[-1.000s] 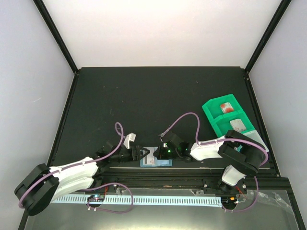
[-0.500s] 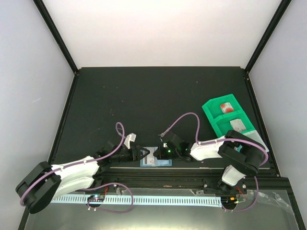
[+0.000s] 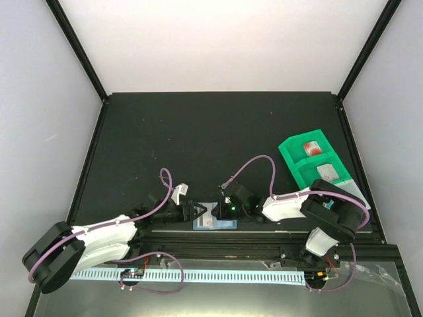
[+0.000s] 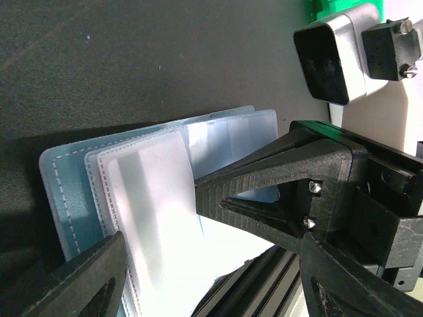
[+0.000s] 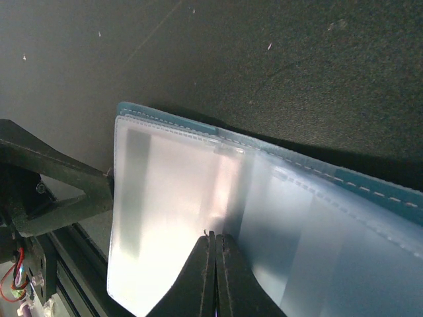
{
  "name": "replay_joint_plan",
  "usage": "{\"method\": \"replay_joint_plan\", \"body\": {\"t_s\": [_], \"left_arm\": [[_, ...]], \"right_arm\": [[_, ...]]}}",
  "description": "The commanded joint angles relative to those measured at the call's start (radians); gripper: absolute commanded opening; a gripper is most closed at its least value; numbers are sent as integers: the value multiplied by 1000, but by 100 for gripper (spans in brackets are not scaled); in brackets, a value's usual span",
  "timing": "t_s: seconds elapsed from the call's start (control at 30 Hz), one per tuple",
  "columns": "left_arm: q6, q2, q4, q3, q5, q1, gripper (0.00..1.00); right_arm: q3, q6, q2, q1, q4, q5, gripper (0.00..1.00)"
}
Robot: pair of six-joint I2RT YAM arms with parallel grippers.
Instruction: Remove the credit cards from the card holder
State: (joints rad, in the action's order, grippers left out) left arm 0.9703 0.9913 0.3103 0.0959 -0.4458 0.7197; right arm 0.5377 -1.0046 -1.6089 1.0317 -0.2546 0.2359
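The light-blue card holder (image 3: 215, 224) lies open flat at the table's near edge, between both grippers. In the left wrist view its clear pockets (image 4: 149, 198) look frosted, and I cannot make out a card inside. My left gripper (image 3: 198, 212) is open, its fingers astride the holder's left panel (image 4: 158, 212). My right gripper (image 3: 222, 212) is shut, its tips (image 5: 215, 239) resting on the clear pocket near the fold (image 5: 231, 191). A white card with a red blotch (image 3: 311, 148) and a pale grey card (image 3: 328, 173) lie in the green tray (image 3: 289, 146). The teal card is not visible.
The green compartment tray stands at the right side of the dark table. An aluminium rail (image 3: 264, 247) runs along the near edge just in front of the holder. Purple cables (image 3: 254, 162) arc over both arms.
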Motion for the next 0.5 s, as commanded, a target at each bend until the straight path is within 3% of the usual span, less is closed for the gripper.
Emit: {"method": "replay_joint_plan", "body": {"t_s": [0.0, 0.47], "left_arm": [[14, 13, 57, 41, -34, -4, 73], [72, -28, 94, 63, -58, 38, 71]], "right_arm": [[-31, -1, -12, 5, 70, -52, 1], [-61, -1, -10, 5, -18, -34, 1]]}}
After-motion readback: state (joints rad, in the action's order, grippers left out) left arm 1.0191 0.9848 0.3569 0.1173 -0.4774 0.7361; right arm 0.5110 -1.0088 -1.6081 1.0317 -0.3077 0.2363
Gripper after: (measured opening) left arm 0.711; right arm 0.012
